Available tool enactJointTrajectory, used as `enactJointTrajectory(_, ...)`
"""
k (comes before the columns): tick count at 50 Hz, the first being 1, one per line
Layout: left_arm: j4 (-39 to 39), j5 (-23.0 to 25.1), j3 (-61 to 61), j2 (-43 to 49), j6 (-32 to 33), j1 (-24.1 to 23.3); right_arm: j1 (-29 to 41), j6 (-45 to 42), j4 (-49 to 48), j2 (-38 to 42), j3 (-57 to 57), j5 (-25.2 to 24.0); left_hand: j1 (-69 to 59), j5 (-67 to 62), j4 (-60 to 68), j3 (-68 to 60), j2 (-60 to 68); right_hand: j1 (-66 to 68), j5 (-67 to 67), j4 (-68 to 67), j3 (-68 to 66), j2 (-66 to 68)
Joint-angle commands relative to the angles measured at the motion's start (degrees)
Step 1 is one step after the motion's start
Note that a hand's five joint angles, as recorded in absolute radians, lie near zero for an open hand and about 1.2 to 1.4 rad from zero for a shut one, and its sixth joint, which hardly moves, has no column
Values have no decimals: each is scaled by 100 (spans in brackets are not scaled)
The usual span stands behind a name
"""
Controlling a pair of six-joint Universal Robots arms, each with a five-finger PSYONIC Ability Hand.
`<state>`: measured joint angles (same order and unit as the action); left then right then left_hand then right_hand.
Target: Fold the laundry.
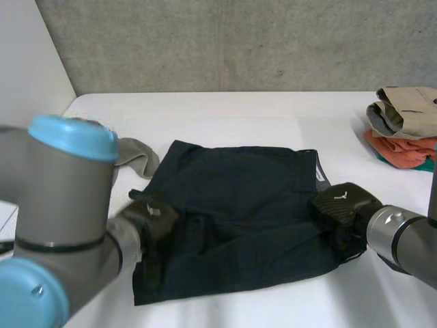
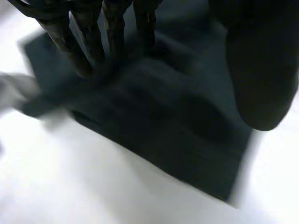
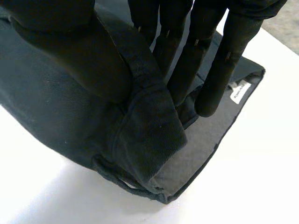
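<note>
Navy shorts [image 1: 239, 219], 1 pair, lie flat in the middle of the white surface [image 1: 239, 116] between 2 robot hands. The left robot hand [image 1: 151, 217] moves quickly over their left edge with straight fingers [image 2: 88, 42] and the thumb held apart, while the right robot hand [image 1: 340, 208] pinches a fold of the right edge between thumb and fingers [image 3: 212, 70]. 1 grey-brown cloth [image 1: 138, 156] lies just beside the shorts' far left corner, and 1 stack of folded clothes [image 1: 404, 126], beige over orange, sits well apart at the far right.
</note>
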<state>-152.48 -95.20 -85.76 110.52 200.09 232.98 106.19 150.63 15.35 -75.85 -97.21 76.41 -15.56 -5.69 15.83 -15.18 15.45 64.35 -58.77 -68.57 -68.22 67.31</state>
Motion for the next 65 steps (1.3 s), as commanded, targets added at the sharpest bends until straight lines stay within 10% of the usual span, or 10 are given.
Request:
enactJointTrajectory(1, 61, 81, -319, 355, 39, -192, -151, 379, -41, -17, 17, -4, -457, -444, 430, -495, 468, 1565, -1123, -1143, -1178, 1269)
enactJointTrajectory(3, 8, 28, -284, 496, 30, -244, -186, 370, -32, -35, 9, -12, -1494, -1480, 1467, -1532, 1505, 1565, -1123, -1143, -1178, 1269)
enactJointTrajectory(6, -123, -86, -179, 628, 12, -297, -239, 335, 12, -96, -18, -12, -6314, -6301, 6288, -6353, 6325, 1565, -1123, -1143, -1178, 1269)
enactJointTrajectory(11, -212, -402, -187, 436, 12, -332, -265, -164, 354, -228, -88, -144, -6444, -6431, 6417, -6482, 6455, 1565, -1123, -1143, -1178, 1269)
enactJointTrajectory(20, 157, -77, -732, -101, 943, -684, -942, -4313, 2710, -308, -765, -461, -6444, -6431, 6417, -6482, 6455, 1565, -1123, -1143, -1178, 1269)
enactJointTrajectory(38, -1527, -587, 3113, 1575, 1251, 19, -257, -933, -274, 728, 1448, 83, -6444, -6431, 6417, -6482, 6455, 1565, -1123, -1143, -1178, 1269)
enactJointTrajectory(49, -2277, -324, 6172, 4264, 1664, 63, 42, -1158, -3306, 2660, 2565, 840, -6444, -6431, 6417, -6482, 6455, 1565, -1123, -1143, -1178, 1269)
enactJointTrajectory(53, -2242, -367, 6799, 4583, 1673, 28, 156, -1475, -3941, 3085, 2751, 1041, 556, 569, -583, 518, -545, -5435, 5877, 5857, 5822, -5731)
enactJointTrajectory(65, -2434, -587, 4991, 3232, 1182, -148, -27, 18, -3102, 1926, 1846, 858, 556, 569, -583, 518, -545, -5435, 5877, 5857, 5822, -5731)
